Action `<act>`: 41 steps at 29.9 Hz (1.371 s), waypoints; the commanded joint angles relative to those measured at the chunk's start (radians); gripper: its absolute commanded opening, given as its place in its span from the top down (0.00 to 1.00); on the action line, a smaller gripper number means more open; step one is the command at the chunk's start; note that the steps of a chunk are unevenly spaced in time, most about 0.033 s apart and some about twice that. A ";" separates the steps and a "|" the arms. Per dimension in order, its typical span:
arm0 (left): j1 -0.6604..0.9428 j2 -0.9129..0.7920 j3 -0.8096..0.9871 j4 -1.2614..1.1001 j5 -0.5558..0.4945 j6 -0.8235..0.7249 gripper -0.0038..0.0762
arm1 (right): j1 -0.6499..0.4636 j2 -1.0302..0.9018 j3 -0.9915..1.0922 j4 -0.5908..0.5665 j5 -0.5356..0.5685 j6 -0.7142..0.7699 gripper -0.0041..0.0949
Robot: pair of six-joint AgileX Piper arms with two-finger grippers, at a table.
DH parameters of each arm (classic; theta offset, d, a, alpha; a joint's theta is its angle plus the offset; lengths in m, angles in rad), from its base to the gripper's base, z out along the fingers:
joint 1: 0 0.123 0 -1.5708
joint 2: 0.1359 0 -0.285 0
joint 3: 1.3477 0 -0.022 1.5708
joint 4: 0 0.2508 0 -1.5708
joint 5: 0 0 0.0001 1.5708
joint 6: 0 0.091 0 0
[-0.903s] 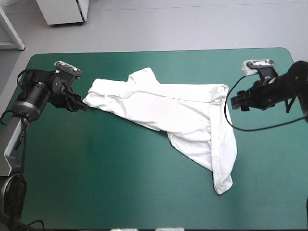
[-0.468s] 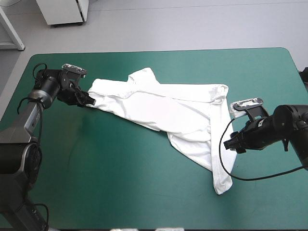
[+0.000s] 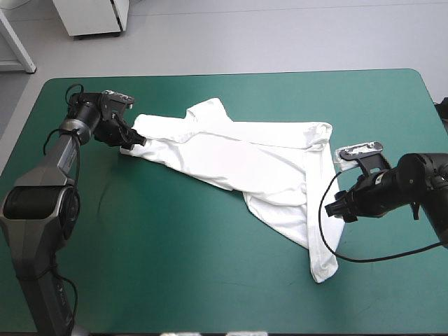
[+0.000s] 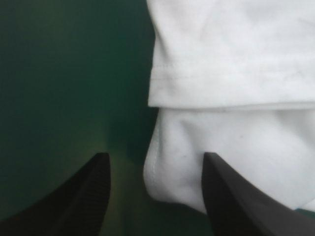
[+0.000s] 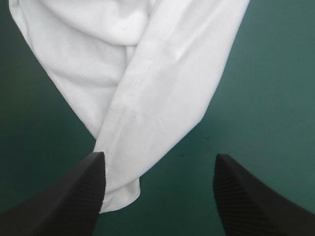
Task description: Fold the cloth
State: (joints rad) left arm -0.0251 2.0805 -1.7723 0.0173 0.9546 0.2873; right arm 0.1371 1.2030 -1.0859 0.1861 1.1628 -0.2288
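Note:
The white T-shirt (image 3: 245,157) lies loosely spread and creased, running from the far left toward the near right, where a narrow strip (image 3: 323,245) trails down. My left gripper (image 3: 131,142) is at the shirt's far-left corner. In the left wrist view it (image 4: 155,157) stands open, with a rounded white fold (image 4: 177,167) between the fingers. My right gripper (image 3: 338,208) sits just right of the trailing strip. It (image 5: 160,156) is open in the right wrist view, and the strip's end (image 5: 147,147) lies between the fingers, closer to one of them.
Bare teal-green cover (image 3: 175,245) stretches from the shirt to the near edge and along the left side. The table's right edge lies behind my right arm, and the far edge is a short way beyond my left gripper.
My left gripper has moved in to the shirt's far-left corner. My right arm first swung from the far right down beside the trailing strip and has since stayed still.

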 commanded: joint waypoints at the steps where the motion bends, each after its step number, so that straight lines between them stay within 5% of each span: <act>1: 0.000 -0.039 -0.033 -0.008 -0.012 -0.008 0.44 | 0.000 -0.026 -0.024 0.005 -0.030 -0.001 0.35; 8: 0.000 -0.021 -0.031 -0.070 0.028 -0.007 0.50 | 0.000 -0.022 -0.007 -0.043 -0.004 0.019 0.35; 15: 0.000 -0.013 -0.031 -0.149 0.059 0.043 0.96 | 0.000 -0.022 0.123 -0.028 -0.017 0.015 0.35; 31: 0.000 -0.013 -0.031 -0.168 0.067 0.043 0.96 | 0.000 0.016 0.234 0.069 -0.029 -0.012 0.35; 41: 0.000 -0.014 -0.031 -0.182 0.067 0.043 0.96 | 0.152 0.196 0.236 0.072 -0.099 -0.035 0.37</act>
State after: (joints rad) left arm -0.0232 2.1179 -1.7804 -0.1237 1.0116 0.3328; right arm 0.2557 1.3881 -0.8332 0.2397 1.0890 -0.2515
